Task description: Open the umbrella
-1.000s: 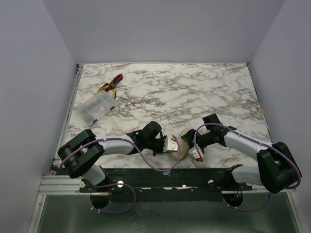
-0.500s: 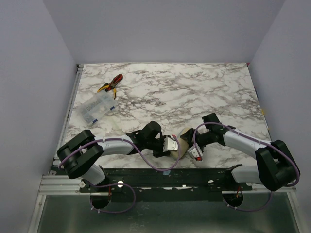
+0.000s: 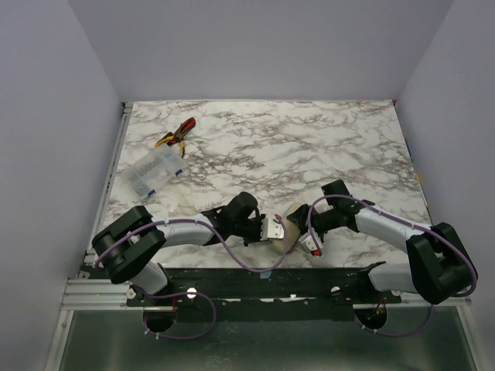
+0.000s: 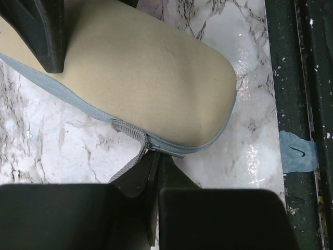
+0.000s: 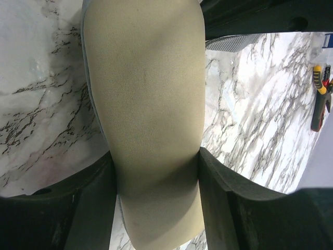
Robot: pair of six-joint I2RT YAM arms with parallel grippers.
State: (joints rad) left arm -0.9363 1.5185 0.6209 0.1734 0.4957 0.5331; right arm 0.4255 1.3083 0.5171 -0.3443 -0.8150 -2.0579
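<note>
The umbrella is hidden; only the cream tube-shaped fabric sleeve (image 3: pixel 291 224) with a grey zipper shows, lying near the table's front edge. My left gripper (image 3: pixel 272 230) is shut on the grey zipper pull (image 4: pixel 149 150) at the sleeve's rounded end (image 4: pixel 156 78). My right gripper (image 3: pixel 304 229) is clamped around the sleeve's middle (image 5: pixel 145 104), with its pads (image 5: pixel 223 192) pressing in both sides of the fabric.
Red and yellow pliers (image 3: pixel 178 133) and a clear plastic box (image 3: pixel 155 170) lie at the far left. The pliers also show in the right wrist view (image 5: pixel 320 99). The black rail with blue tape (image 4: pixel 297 151) runs just past the sleeve's end.
The sleeve's near end looks the same as before, and my left gripper has hardly shifted. The right arm has barely moved.
</note>
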